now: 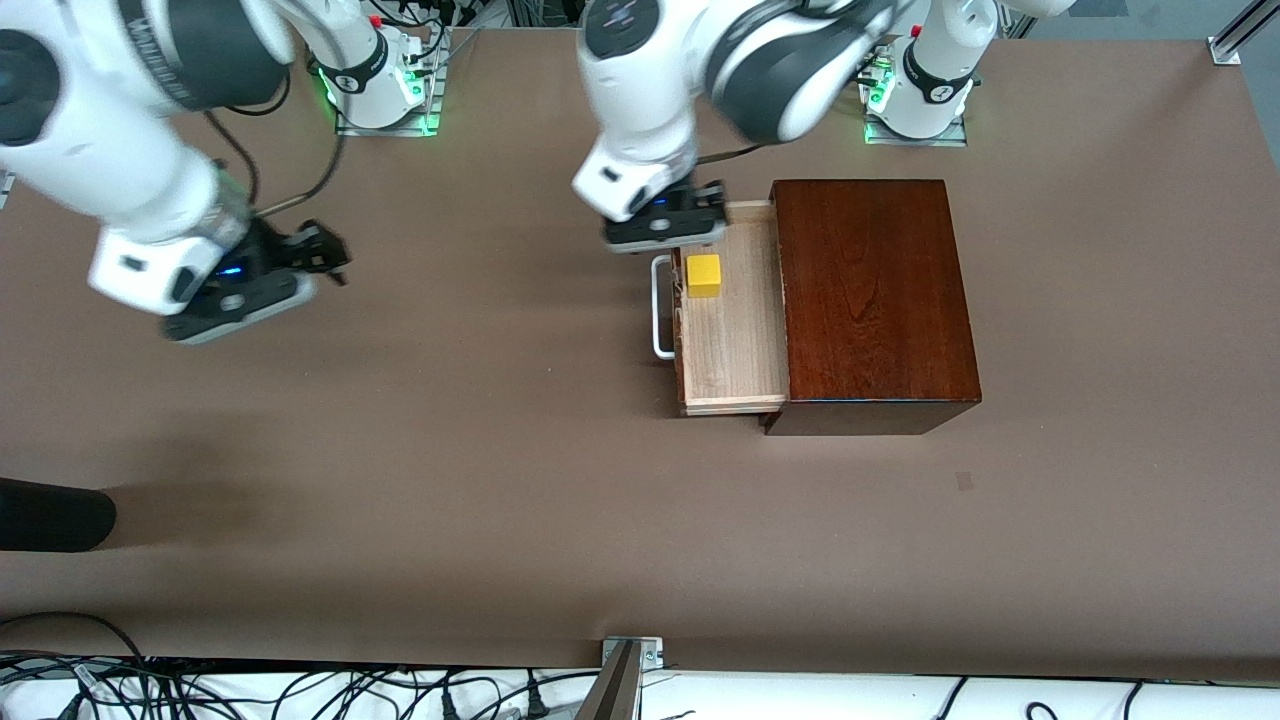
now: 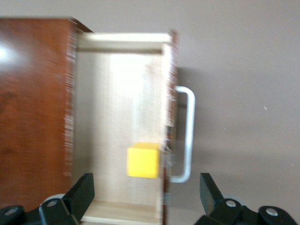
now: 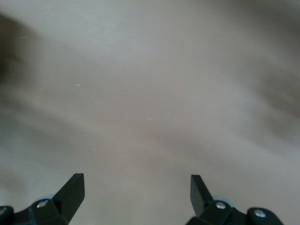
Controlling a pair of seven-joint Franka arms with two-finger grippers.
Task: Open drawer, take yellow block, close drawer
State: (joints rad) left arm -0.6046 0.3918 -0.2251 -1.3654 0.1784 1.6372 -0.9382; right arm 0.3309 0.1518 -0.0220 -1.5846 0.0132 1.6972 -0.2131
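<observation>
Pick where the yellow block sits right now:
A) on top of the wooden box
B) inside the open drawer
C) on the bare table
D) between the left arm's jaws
B: the yellow block rests on the pale floor of the pulled-out drawer, with the left gripper open above it.

**Colours on the desk**

The desk [image 1: 420,470] is a flat, matt brown, plain all over. The wooden box [image 1: 870,300] is dark reddish-brown and glossy, with a fine wood grain running through its top. Its drawer [image 1: 735,340] is pale light wood inside, faintly streaked with grain, and its handle [image 1: 660,310] is a white bar. The yellow block [image 1: 703,275] is bright, plain yellow on every face seen. Both arms are white with dark grey joints. The left hand [image 2: 146,194] and the right hand [image 3: 137,194] have black fingers; green lights glow at the arms' bases.
</observation>
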